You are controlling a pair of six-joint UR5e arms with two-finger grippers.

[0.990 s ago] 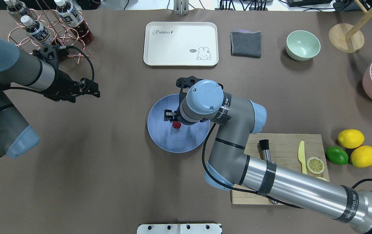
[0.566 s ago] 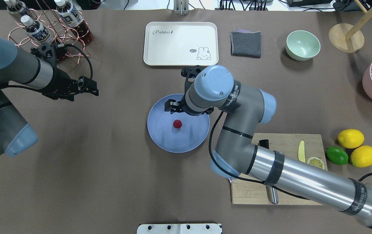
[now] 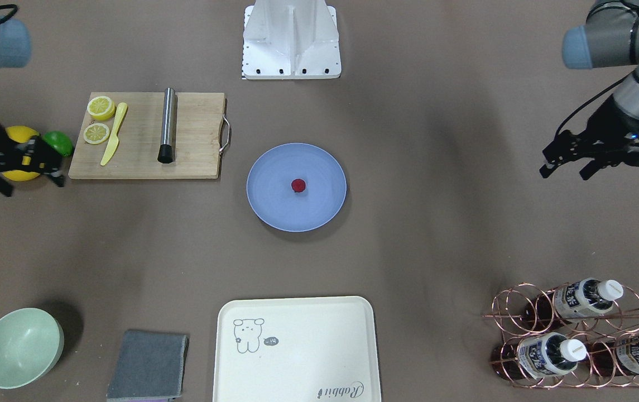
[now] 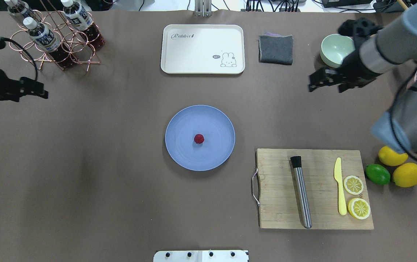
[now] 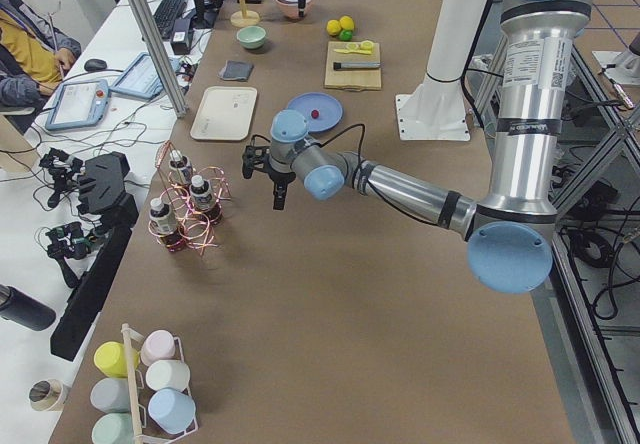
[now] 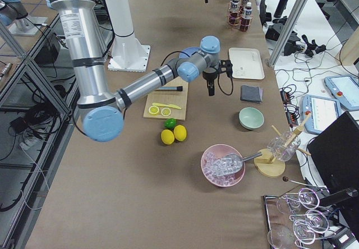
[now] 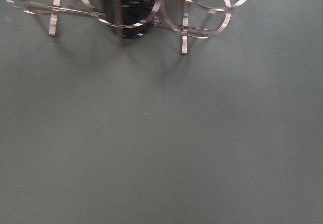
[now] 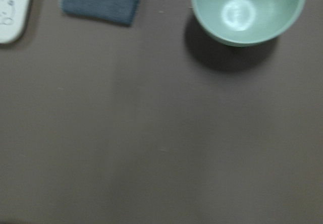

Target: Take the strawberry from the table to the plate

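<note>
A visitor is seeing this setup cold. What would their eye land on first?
The small dark-red strawberry sitting alone in the middle of the blue plate, at the table's centre. Then the wooden cutting board with lemon slices and a yellow knife; the left gripper and right gripper hang far off at opposite ends.

Bottle rack [image 7: 184, 32] blurred, cut at top; cream tray [image 8: 10, 12] cut at left; strawberry [image 5: 316, 114] speck from side.
</note>
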